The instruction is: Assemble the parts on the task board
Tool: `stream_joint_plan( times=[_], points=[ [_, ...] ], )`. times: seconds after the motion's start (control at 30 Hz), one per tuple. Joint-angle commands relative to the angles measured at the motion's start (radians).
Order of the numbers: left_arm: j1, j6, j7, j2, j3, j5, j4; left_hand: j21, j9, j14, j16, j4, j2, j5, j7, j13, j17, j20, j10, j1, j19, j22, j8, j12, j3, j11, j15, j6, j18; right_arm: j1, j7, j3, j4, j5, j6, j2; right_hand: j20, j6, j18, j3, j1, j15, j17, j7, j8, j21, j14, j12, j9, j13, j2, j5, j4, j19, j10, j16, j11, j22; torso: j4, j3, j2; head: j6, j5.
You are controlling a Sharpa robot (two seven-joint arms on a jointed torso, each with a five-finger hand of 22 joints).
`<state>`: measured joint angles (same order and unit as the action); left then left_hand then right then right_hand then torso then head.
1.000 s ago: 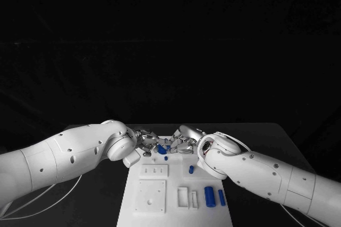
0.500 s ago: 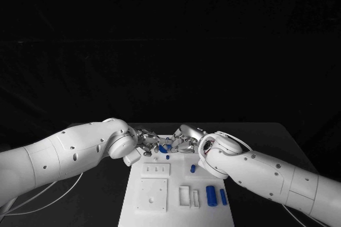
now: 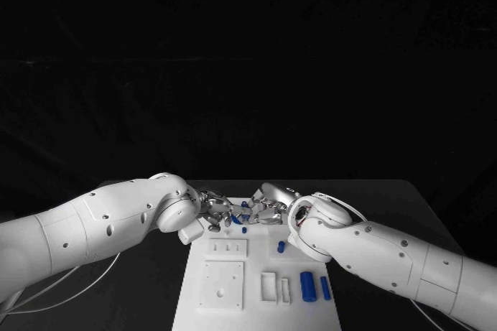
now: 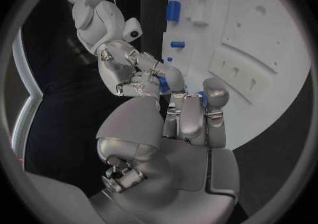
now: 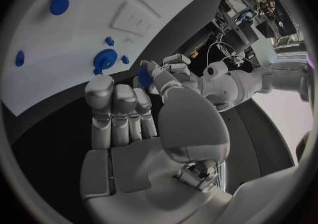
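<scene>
On the near end of the task board (image 3: 197, 306), closest to the robot, a raised white square plate (image 3: 220, 285) sits on the board's left side. Just right of it stand two narrow white slotted blocks (image 3: 274, 287), and right of those lie a thick blue cylinder (image 3: 307, 286) and a thinner blue pin (image 3: 325, 288), side by side, lengthwise along the board.

Further out, a smaller white plate with three slots (image 3: 226, 248) lies on the left half. To its right a short blue peg (image 3: 281, 246) stands close against the right forearm. A tiny blue stud (image 3: 244, 230) sits on the board just beyond the slotted plate, directly below the two hands.

At the far end of the board the two hands meet. The left robot hand (image 3: 217, 207) comes in from the left, its fingers curled inward toward the middle. The right robot hand (image 3: 265, 210) faces it from the right, fingers likewise curled in. Between their fingertips is a small blue part (image 3: 237, 219), raised just above the board's far end. In the left wrist view this blue part (image 4: 163, 84) is pinched in the fingertips of the right robot hand (image 4: 135, 75), and a second sliver of blue (image 4: 202, 99) shows among the left hand's own fingers (image 4: 192, 115). In the right wrist view the blue part (image 5: 144, 78) lies between the two hands' fingertips, so both appear to grip it.

The black surface (image 3: 393, 202) shows on either side of the board.
</scene>
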<state>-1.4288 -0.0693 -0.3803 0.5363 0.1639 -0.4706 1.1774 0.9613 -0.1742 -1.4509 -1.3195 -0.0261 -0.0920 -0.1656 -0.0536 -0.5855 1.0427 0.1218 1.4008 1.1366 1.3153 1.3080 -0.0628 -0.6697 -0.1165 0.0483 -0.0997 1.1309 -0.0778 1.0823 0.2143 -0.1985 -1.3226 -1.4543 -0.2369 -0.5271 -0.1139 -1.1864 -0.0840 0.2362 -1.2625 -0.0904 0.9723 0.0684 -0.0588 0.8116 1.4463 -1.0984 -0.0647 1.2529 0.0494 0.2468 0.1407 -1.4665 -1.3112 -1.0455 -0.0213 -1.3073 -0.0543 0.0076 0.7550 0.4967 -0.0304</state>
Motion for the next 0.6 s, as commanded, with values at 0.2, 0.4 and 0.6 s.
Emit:
stream_joint_plan(
  times=[0.2,0.4,0.6],
  points=[
    [-0.004,-0.02,-0.001,-0.004,0.0,-0.005,0.0,-0.01,0.001,0.002,0.002,0.004,-0.025,-0.014,-0.001,0.001,0.0,0.003,0.007,0.012,0.008,0.021,0.0,0.008,0.013,0.0,-0.007,0.001,0.011,0.0,-0.008,0.0,-0.007,-0.01,0.019,0.003,0.001,0.005,0.0,0.001,-0.005,-0.002,0.001,0.0,-0.003,-0.002,0.001,0.003,-0.001,0.0,0.003,0.003,-0.005,-0.057,-0.006,0.0,-0.002,-0.008,-0.0015,-0.0006,0.001,0.001,-0.002],
    [-0.004,-0.026,0.005,-0.003,0.0,0.004,-0.004,-0.031,0.006,0.003,0.007,0.05,-0.062,-0.086,0.0,0.002,-0.006,0.003,0.004,0.074,0.003,0.02,-0.001,0.011,0.05,0.001,-0.007,-0.004,0.011,0.0,-0.009,0.0,-0.011,-0.01,0.017,0.004,0.001,0.005,0.0,0.001,-0.005,-0.002,0.001,0.0,-0.003,-0.002,0.001,0.003,-0.001,0.0,0.003,0.003,-0.005,-0.057,-0.006,0.0,-0.002,-0.008,0.0009,-0.0002,0.001,0.001,-0.004],
    [-0.004,-0.028,0.009,-0.001,0.0,0.006,-0.005,-0.046,0.01,0.003,0.009,0.101,-0.066,-0.05,0.001,0.003,-0.007,0.002,0.004,0.088,0.005,0.028,-0.001,0.014,0.124,0.001,-0.007,-0.003,0.012,0.0,-0.008,0.0,-0.01,-0.01,0.017,0.004,0.001,0.006,0.0,0.0,-0.006,-0.002,0.002,0.0,-0.004,-0.002,0.001,0.003,-0.001,0.0,0.002,0.004,-0.006,-0.057,-0.006,-0.001,-0.002,-0.008,-0.0004,-0.0006,0.001,0.001,-0.005]
  ],
)
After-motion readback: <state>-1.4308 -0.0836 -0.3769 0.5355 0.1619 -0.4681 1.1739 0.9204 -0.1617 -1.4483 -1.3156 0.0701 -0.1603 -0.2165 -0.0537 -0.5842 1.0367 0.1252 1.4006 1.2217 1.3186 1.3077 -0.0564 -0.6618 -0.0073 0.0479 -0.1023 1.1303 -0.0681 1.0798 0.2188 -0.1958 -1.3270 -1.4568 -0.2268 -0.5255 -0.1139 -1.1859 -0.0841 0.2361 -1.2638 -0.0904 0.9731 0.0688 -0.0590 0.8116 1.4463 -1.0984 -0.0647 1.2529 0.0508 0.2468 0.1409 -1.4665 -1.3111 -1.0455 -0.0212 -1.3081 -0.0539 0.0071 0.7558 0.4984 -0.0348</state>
